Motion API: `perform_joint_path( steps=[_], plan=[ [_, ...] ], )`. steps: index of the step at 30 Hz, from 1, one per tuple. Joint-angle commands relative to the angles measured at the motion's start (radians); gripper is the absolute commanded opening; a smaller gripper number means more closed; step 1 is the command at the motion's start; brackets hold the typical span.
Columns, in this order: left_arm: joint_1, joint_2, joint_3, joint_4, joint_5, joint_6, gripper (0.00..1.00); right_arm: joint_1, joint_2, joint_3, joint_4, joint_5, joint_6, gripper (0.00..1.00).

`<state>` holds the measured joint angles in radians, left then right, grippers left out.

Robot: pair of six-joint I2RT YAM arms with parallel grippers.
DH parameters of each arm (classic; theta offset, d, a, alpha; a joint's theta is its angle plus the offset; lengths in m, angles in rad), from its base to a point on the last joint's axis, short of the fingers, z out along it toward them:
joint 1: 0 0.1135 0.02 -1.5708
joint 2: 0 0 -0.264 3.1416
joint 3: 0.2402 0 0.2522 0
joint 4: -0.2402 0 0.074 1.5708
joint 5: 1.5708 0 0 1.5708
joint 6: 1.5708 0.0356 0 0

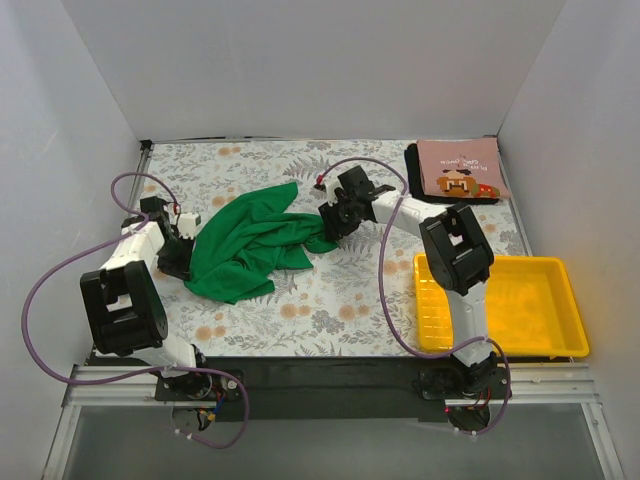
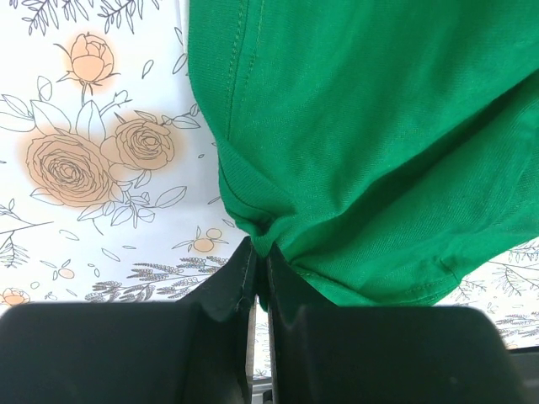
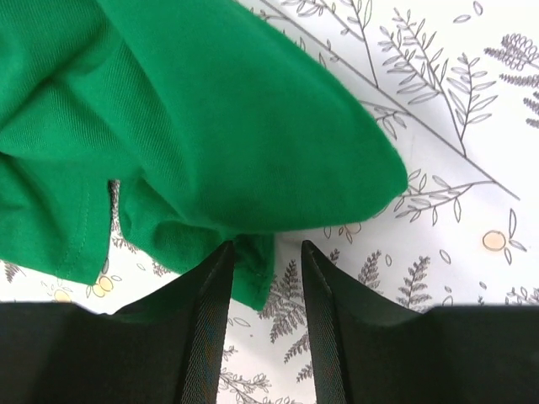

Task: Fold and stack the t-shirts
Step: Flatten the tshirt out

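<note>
**One green t-shirt (image 1: 245, 250) crumpled between both arms**

The left gripper (image 2: 259, 252) is pinched tight on a bunched fold at the shirt's edge. The right gripper (image 3: 268, 248) has its jaws a little apart, and a green hem lies partly in the gap, unclamped. The shirt lies rumpled on the floral desk (image 1: 330, 300). At the far right corner, a folded pink t-shirt (image 1: 460, 168) with brown print rests on a black t-shirt (image 1: 413, 168). A yellow tray (image 1: 530, 305) sits nearer, beside the right arm.

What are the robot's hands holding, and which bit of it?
The left gripper pinches the green t-shirt at a bunched hemmed edge. The right gripper is open, gripping nothing.
</note>
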<state>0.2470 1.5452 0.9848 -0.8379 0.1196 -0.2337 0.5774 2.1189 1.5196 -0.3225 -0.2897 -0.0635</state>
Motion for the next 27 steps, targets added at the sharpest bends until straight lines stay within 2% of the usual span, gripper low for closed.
perform_joint_path(
  steps=[1, 7, 12, 17, 23, 25, 26, 27],
  plan=[
    [0.002, -0.007, 0.04, -0.004, 0.012, 0.01, 0.0, 0.009, -0.019, -0.067, -0.098, 0.075, -0.03, 0.45],
    [0.002, -0.002, 0.038, -0.004, 0.018, 0.007, 0.0, 0.016, -0.06, -0.133, -0.102, 0.084, -0.035, 0.42],
    [0.003, 0.007, 0.058, -0.01, 0.023, 0.0, 0.0, 0.064, -0.039, -0.17, -0.092, 0.155, -0.047, 0.46],
    [0.003, 0.0, 0.051, -0.012, 0.025, -0.003, 0.0, 0.093, 0.016, -0.141, -0.079, 0.23, -0.045, 0.44],
    [0.002, -0.014, 0.051, -0.009, 0.02, 0.004, 0.0, 0.131, 0.05, -0.192, -0.081, 0.36, -0.11, 0.35],
    [0.002, -0.01, 0.055, -0.01, 0.031, -0.004, 0.0, 0.136, 0.046, -0.219, -0.079, 0.348, -0.122, 0.16],
    [0.003, -0.002, 0.057, -0.015, 0.035, -0.006, 0.0, 0.134, 0.043, -0.24, -0.081, 0.342, -0.125, 0.03],
    [0.003, 0.0, 0.058, -0.02, 0.037, -0.009, 0.0, 0.134, 0.039, -0.248, -0.084, 0.34, -0.127, 0.01]
  ],
)
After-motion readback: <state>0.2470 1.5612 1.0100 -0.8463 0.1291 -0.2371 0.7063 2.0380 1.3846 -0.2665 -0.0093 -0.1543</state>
